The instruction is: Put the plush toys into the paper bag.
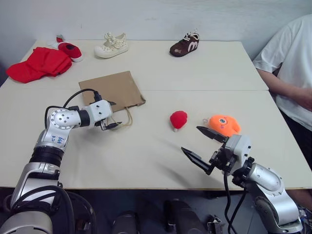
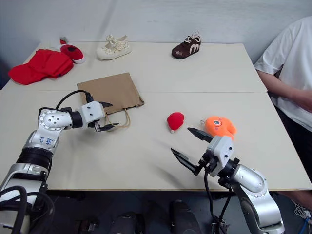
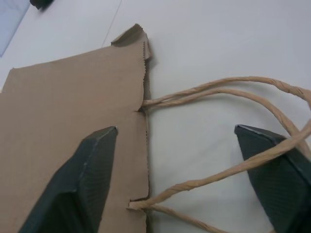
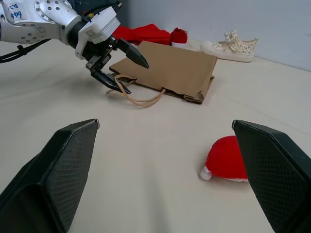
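A flat paper bag point(image 1: 113, 89) lies on the pale desk point(image 1: 161, 156) as the left pincer point(image 1: 110, 115) arrives at its mouth end, one finger over the brown paper and the other out among the twisted-cord handles point(image 3: 228, 126), the bag's mouth edge running between them. Its jaws stand apart and nothing is pinched yet; whether a fingertip already touches a cord cannot be told. The step in hand appears to be opening the bag: neither toy has gone in, and the bag is still pressed flat. The next move likely calls for closing on a handle or the upper lip of the mouth and lifting it so the bag gapes. The right pincer point(image 1: 204, 148) waits above the near side of the desk, jaws spread wide and empty. The red plush toy point(image 1: 178, 119) with its white tip lies just ahead of that pincer, between its fingers in the right wrist view but apart from both. The orange plush toy point(image 1: 224, 125) sits just beyond the pincer's outer finger. Both toys are well apart from the left pincer.
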Available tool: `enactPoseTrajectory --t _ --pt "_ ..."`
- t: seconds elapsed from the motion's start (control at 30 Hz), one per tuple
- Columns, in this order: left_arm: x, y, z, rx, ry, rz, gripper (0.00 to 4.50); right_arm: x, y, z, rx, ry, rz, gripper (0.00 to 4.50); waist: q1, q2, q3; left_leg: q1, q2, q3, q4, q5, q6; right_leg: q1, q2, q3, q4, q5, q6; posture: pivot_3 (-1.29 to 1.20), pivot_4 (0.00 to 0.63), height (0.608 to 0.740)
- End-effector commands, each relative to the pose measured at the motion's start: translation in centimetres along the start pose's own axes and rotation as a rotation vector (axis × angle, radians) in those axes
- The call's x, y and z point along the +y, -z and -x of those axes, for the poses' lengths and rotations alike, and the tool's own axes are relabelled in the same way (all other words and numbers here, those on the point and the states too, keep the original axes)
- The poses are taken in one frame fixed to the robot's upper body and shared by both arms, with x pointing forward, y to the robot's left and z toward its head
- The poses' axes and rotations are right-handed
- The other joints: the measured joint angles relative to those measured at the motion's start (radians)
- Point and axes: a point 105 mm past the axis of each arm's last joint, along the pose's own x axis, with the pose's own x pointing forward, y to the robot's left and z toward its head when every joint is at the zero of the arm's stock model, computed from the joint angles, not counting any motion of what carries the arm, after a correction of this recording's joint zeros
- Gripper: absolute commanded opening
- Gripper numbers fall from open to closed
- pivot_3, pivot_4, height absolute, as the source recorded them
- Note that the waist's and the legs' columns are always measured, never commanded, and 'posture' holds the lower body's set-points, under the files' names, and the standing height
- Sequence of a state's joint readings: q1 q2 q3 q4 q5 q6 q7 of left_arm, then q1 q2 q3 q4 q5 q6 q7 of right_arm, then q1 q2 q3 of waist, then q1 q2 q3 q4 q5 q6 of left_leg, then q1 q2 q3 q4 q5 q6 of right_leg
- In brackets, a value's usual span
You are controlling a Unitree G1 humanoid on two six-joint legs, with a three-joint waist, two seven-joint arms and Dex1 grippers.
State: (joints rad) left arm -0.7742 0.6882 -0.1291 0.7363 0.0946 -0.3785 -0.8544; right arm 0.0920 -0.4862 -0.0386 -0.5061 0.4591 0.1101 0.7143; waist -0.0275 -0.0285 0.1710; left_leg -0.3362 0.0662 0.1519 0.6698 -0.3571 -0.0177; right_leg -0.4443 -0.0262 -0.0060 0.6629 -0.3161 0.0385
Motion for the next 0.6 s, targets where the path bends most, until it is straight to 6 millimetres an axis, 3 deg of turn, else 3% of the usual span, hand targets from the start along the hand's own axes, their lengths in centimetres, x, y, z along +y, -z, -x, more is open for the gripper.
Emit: enactPoseTrajectory --t 0.03,0.13,0.3,0.4,0.57,0.6 --pt "0.5 -0.5 -0.2 -0.024 0.006 -0.026 2.70 0.3 -1.1 0.0 -0.036 0.001 0.032 4.50 -0.001 0.000 0.000 0.000 0.000 0.000 0.000 0.000 0.000 0.000 0.000 0.000 0.000 0.000 0.000 0.00 0.150 0.740" --pt "0.4 -0.9 -0.3 -0.054 0.025 -0.010 1.69 0.2 -1.0 0.2 -0.028 0.012 0.038 4.50 -0.001 0.000 0.000 0.000 0.000 0.000 0.000 0.000 0.000 0.000 0.000 0.000 0.000 0.000 0.000 0.00 0.150 0.740" --pt "-0.6 -4.9 0.3 -0.304 0.150 0.145 0.11 0.3 -0.9 0.2 -0.011 -0.006 0.048 4.50 0.000 0.000 0.000 -0.001 0.000 0.000 0.001 0.000 0.000 0.000 0.000 -0.001 0.000 0.000 0.000 0.00 0.150 0.740" --pt "-1.9 -8.7 1.6 -0.466 0.245 0.249 0.05 0.9 -1.6 -1.3 -0.040 -0.073 0.008 4.50 -0.008 0.000 0.000 -0.001 0.001 0.000 0.004 0.000 0.000 0.000 0.000 0.000 0.002 0.000 0.000 0.00 0.150 0.740" --pt "-3.2 -10.8 2.7 -0.514 0.265 0.393 0.05 2.3 -1.0 -4.8 -0.004 -0.204 -0.025 4.50 -0.015 0.000 0.000 0.000 0.001 -0.002 0.011 0.000 0.000 0.000 0.000 0.003 0.010 0.000 0.000 0.00 0.150 0.740" --pt "-3.6 -11.0 3.0 -0.519 0.276 0.428 0.00 2.7 -0.9 -5.9 -0.004 -0.235 -0.025 4.13 -0.018 -0.001 0.000 0.000 0.000 -0.002 0.011 0.001 0.000 0.000 0.001 0.004 0.012 0.000 0.000 0.00 0.150 0.740"
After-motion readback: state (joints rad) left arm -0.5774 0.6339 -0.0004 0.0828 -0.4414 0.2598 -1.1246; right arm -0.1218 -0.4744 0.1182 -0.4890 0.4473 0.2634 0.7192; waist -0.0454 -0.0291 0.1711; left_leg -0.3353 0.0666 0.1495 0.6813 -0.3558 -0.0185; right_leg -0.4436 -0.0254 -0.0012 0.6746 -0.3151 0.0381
